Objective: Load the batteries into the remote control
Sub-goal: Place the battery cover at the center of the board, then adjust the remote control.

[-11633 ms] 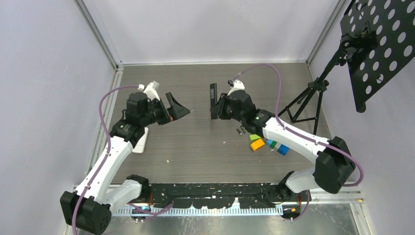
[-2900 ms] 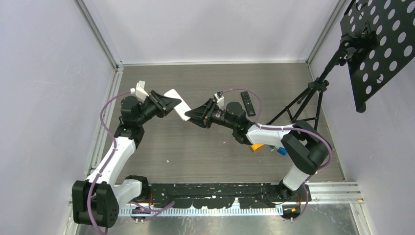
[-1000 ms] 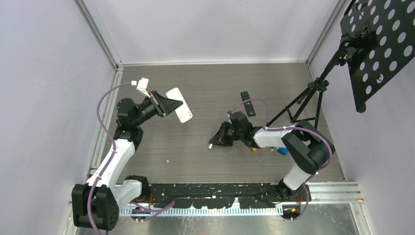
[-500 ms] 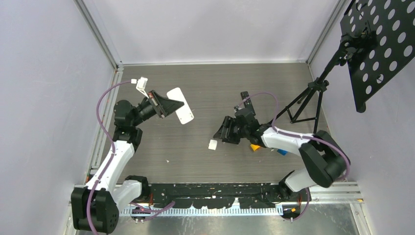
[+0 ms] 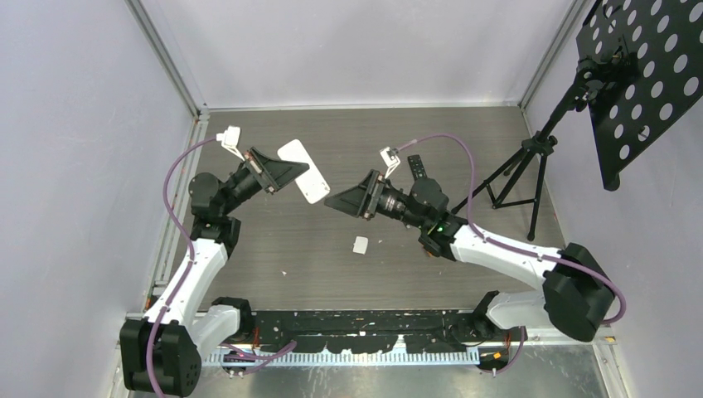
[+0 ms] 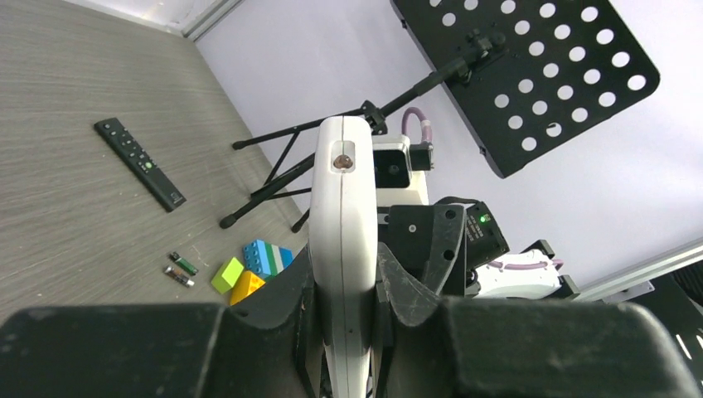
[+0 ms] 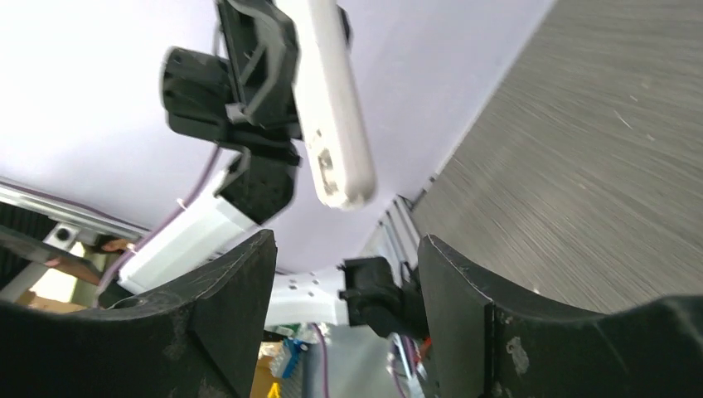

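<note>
My left gripper is shut on the white remote control, held up off the table on its edge. My right gripper hangs open and empty just right of it, jaws facing the remote. Two batteries, one green and one dark, lie side by side on the table next to the blocks. In the top view my right arm hides them. A small white cover piece lies flat on the table below my right gripper.
A black remote lies at the back right, also in the left wrist view. Green, orange and blue blocks sit together. A tripod music stand occupies the right side.
My right gripper opened low over the table and left the white cover piece there. It then rose and swung left toward the held remote. The left gripper turned and rose, and is now gripping the white remote.
</note>
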Robot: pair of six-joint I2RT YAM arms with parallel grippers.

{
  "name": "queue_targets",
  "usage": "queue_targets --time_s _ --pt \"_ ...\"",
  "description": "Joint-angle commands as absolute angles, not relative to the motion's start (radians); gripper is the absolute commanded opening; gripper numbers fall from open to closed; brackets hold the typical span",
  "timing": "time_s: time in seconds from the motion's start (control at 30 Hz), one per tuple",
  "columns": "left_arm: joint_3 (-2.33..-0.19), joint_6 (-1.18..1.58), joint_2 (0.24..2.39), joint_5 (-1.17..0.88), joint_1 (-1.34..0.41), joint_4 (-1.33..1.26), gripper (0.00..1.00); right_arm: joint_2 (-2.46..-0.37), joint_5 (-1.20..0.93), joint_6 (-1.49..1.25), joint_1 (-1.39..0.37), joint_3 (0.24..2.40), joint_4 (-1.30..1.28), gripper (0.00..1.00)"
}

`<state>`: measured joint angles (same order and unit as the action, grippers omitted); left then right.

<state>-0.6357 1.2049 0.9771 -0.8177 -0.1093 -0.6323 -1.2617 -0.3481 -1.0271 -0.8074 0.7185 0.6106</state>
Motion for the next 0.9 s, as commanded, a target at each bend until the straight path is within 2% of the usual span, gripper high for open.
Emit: queue_targets --time_s 0.0,0.23,0.33,0.37,0.53,0.57,0.6,0.67,0.73,0.8,0.87 --pt "-0.660 1.299 0.962 -0.787 -0.115 -0.723 0.00 -1.342 -0.314 -1.134 -0.821 0.817 0.841 0.69" --pt "-0.659 1.362 0.957 -0.781 -0.118 -0.755 0.00 -1.459 -0.310 -1.191 -0.844 0.910 0.911 0.64" --pt "-0.659 1.375 0.956 -0.785 -0.118 -0.755 0.00 -1.478 -0.303 -1.201 -0.845 0.917 0.953 0.57" --pt "-0.659 1.378 0.957 -0.786 -0.119 -0.754 0.00 -1.483 -0.300 -1.205 -0.846 0.916 0.970 0.53" --pt "-0.663 1.389 0.964 -0.800 -0.118 -0.755 0.02 -1.497 -0.300 -1.216 -0.845 0.916 1.017 0.19" --pt "-0.664 1.388 0.964 -0.802 -0.118 -0.756 0.06 -1.496 -0.303 -1.213 -0.844 0.914 1.016 0.14" --pt "-0.664 1.385 0.966 -0.804 -0.119 -0.760 0.14 -1.492 -0.306 -1.209 -0.843 0.910 1.013 0.08" --pt "-0.660 1.366 0.967 -0.808 -0.118 -0.768 0.42 -1.486 -0.328 -1.197 -0.834 0.907 1.009 0.01" --pt "-0.667 1.351 0.970 -0.820 -0.119 -0.759 0.62 -1.475 -0.363 -1.197 -0.824 0.907 1.014 0.00" --pt "-0.684 1.328 0.980 -0.844 -0.118 -0.730 0.73 -1.453 -0.396 -1.187 -0.812 0.912 0.999 0.00" --pt "-0.720 1.301 0.993 -0.889 -0.115 -0.672 0.77 -1.428 -0.438 -1.166 -0.797 0.916 0.961 0.00"
